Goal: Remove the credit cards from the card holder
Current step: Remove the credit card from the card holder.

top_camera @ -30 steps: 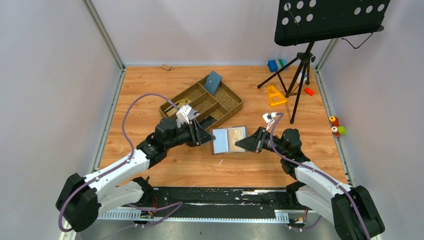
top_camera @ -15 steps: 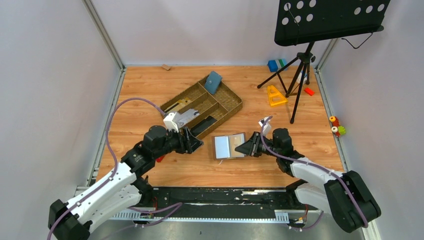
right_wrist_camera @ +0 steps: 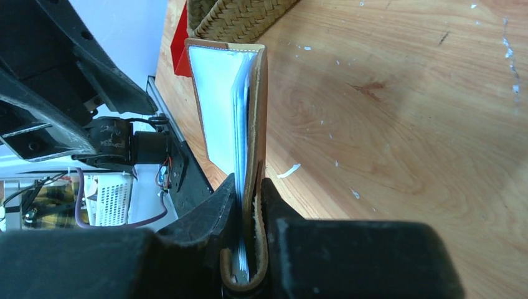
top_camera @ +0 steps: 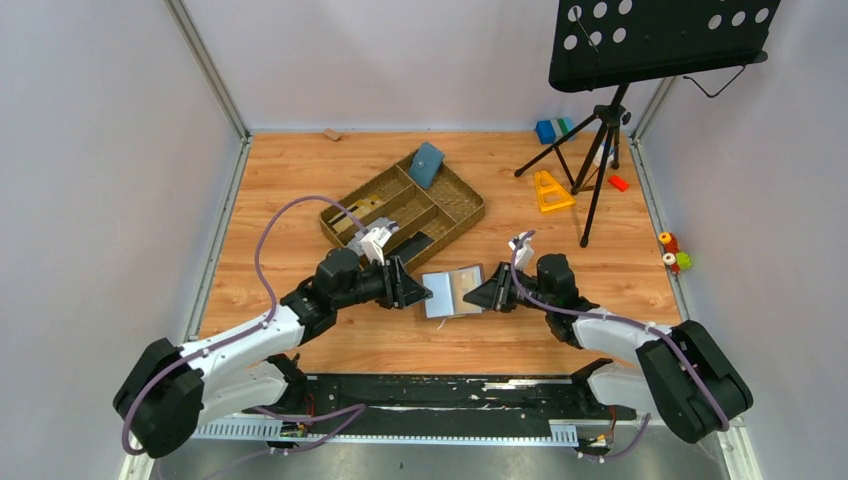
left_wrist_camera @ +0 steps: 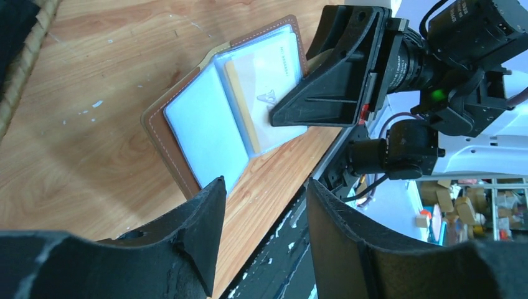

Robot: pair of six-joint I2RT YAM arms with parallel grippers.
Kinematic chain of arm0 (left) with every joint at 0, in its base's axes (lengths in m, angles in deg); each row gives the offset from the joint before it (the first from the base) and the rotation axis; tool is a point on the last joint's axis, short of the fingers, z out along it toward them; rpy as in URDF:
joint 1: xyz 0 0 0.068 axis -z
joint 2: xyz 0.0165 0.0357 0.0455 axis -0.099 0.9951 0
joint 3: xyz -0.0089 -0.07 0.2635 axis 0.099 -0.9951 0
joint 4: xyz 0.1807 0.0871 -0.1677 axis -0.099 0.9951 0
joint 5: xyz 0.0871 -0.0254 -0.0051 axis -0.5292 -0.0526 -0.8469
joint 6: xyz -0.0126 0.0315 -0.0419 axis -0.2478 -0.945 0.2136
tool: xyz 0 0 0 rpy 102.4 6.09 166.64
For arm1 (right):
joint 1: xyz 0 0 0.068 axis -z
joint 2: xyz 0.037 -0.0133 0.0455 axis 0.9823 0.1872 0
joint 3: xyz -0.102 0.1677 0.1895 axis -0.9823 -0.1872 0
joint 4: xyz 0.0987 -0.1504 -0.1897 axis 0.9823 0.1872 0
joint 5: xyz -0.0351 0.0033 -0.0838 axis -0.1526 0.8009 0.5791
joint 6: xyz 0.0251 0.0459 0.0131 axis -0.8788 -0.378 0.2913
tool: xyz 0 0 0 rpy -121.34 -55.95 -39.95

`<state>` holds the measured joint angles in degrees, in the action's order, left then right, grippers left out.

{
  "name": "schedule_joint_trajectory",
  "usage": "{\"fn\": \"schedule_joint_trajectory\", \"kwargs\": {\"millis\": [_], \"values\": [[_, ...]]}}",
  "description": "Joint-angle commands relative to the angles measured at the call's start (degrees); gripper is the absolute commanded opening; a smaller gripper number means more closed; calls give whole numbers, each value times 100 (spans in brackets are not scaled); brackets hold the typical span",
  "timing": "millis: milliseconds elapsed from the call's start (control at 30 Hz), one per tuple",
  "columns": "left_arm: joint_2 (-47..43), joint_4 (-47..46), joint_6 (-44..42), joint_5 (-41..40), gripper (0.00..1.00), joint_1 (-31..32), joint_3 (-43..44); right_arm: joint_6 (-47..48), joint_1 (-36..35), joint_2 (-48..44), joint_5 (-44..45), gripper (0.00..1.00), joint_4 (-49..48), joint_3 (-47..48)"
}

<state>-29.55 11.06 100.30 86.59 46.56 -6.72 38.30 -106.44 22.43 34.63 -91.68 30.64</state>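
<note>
The brown card holder (top_camera: 452, 292) is open, its right end raised off the table and its clear sleeves facing my left gripper. My right gripper (top_camera: 480, 296) is shut on its right end, pinching cover and sleeves together (right_wrist_camera: 249, 187). In the left wrist view the card holder (left_wrist_camera: 205, 121) shows a pale blue page and a credit card (left_wrist_camera: 271, 68) with an orange edge under plastic, with the right gripper (left_wrist_camera: 292, 113) on top of it. My left gripper (top_camera: 420, 295) is open and empty (left_wrist_camera: 264, 187), just off the holder's left edge.
A wicker tray (top_camera: 400, 205) with compartments lies behind the holder, a teal pouch (top_camera: 427, 163) at its far end. A music stand tripod (top_camera: 600, 130) and a yellow piece (top_camera: 550, 190) stand back right. A red object (right_wrist_camera: 180, 56) lies near the tray. A black rail (top_camera: 450, 385) runs along the near edge.
My left gripper opened, backed off to the left, then came back to the holder's left edge. My right gripper pulled the holder slightly nearer and lowered its right end.
</note>
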Motion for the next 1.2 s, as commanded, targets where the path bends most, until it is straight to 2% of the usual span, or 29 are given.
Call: {"fn": "schedule_joint_trajectory", "kwargs": {"millis": [0,400,667,867,1167], "values": [[450,-864,173,325,56,25,115,17,-40,197,-288,0,-767,215],[1382,-965,244,387,50,16,492,-160,-39,403,-554,0,-1144,186],[1468,-1434,422,477,48,17,274,-272,-39,368,-674,0,-1226,218],[1754,-2277,749,872,42,16,171,-522,-39,376,-988,0,-1626,211],[2062,-2274,904,1048,35,-19,337,-999,-44,542,-1176,0,-2260,130]]}}
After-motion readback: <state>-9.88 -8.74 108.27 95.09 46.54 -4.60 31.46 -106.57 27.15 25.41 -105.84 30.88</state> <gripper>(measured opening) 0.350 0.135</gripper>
